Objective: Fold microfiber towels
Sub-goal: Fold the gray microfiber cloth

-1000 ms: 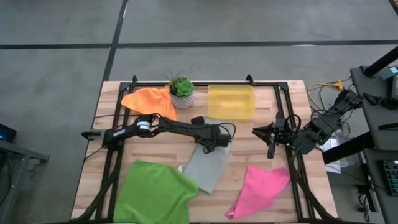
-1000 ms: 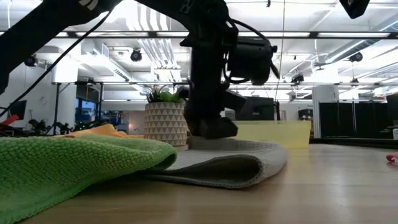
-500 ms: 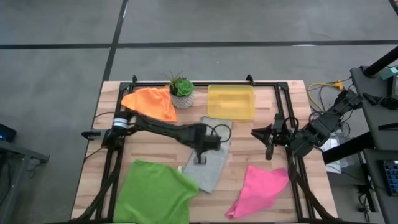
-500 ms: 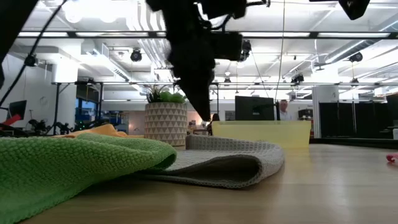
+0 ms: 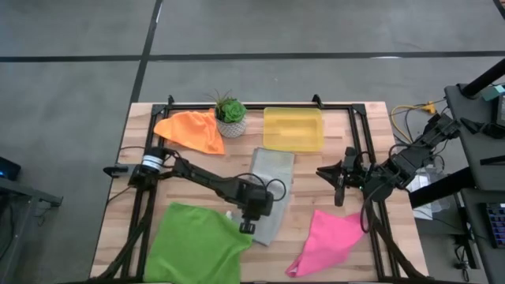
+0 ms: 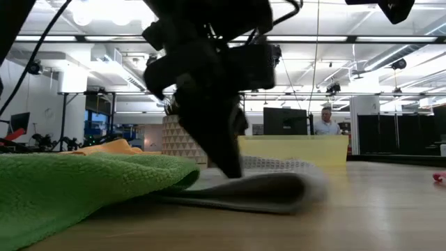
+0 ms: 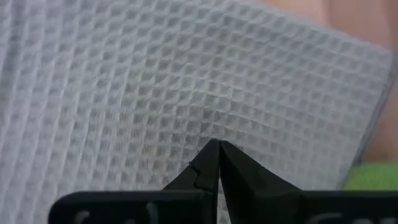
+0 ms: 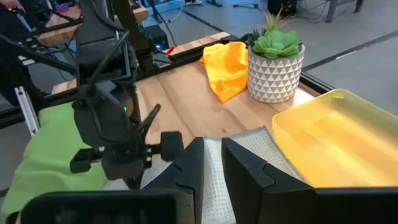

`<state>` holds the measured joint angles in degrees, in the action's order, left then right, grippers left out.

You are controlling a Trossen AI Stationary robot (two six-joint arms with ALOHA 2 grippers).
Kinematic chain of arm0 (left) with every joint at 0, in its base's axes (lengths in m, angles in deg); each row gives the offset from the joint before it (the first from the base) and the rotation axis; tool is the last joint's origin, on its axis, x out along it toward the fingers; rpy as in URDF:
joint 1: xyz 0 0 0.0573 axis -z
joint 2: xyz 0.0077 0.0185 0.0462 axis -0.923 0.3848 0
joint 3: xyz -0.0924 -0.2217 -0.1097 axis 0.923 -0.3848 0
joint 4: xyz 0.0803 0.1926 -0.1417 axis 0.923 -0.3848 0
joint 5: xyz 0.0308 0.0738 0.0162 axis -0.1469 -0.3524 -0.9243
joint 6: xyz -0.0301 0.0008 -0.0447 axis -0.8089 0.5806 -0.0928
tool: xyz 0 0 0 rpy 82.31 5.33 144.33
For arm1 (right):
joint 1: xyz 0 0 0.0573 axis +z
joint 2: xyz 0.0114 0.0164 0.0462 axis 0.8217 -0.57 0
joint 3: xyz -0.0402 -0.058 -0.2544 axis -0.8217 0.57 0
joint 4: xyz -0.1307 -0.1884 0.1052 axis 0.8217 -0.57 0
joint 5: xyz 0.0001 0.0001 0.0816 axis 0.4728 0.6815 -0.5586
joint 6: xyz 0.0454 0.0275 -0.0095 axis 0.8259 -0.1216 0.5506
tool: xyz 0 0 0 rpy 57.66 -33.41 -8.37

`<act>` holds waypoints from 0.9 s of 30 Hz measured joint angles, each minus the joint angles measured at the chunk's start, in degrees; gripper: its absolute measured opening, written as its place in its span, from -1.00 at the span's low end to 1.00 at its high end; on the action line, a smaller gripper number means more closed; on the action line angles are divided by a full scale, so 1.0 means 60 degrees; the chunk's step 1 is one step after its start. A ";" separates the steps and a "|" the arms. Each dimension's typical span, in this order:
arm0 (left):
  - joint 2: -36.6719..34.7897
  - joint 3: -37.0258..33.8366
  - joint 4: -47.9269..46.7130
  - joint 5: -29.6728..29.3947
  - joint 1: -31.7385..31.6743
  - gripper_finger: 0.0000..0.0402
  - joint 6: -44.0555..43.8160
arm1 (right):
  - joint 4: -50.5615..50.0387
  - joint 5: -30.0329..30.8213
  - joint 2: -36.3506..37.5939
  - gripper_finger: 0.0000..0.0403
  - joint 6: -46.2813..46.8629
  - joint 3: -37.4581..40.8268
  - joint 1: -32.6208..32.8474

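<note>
Since a moment ago the left arm has swept down the table, carrying the left gripper [image 5: 247, 226] from the upper part of the grey towel [image 5: 268, 193] to its lower end, right by the green towel [image 5: 197, 248]. From the low view its dark fingers [image 6: 226, 157] come down onto the grey cloth, whose folded edge bulges toward the camera beside the green one. The wrist camera looks straight onto the waffle weave, and the two fingertips [image 7: 217, 155] are pressed together, jaws closed, resting against the cloth with nothing visibly pinched between them. The grey towel lies as a long folded strip in the middle of the table [image 5: 331, 158], its upper end just below the yellow bin [image 5: 293, 128]. The orange towel [image 5: 191, 129] sits crumpled at the far left beside the potted plant [image 5: 230, 115], and the pink towel [image 5: 331, 239] lies loose at the near right. The right gripper [image 5: 338, 180] waits off to the right of the grey towel, above the pink one, its jaws only slightly parted around nothing. Far back in the room a person [image 6: 324, 120] stands behind the bin.
</note>
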<state>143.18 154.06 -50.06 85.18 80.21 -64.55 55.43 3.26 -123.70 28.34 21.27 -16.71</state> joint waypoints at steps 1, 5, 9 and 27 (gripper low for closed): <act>0.0070 0.0009 0.0237 0.0167 -0.0004 -1.00 0.0015 | 0.0007 -0.0052 -0.0001 -0.74 0.0017 0.0001 0.0001; 0.0366 0.0009 0.1217 0.0845 -0.0042 -1.00 0.0051 | -0.0003 -0.0132 -0.0005 -0.74 0.0203 -0.0001 0.0001; 0.0618 0.0042 0.2231 0.0907 -0.0072 -1.00 -0.0025 | 0.0007 -0.0196 -0.0001 -0.74 0.0383 0.0001 0.0009; -0.1985 -0.0642 -0.0279 -0.0332 0.0644 -1.00 0.1464 | 0.1555 -0.3815 -0.1461 -0.65 0.0345 0.0215 0.0078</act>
<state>131.27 150.21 -51.73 83.19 84.08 -55.77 64.76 -19.63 -132.47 30.41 22.56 -16.24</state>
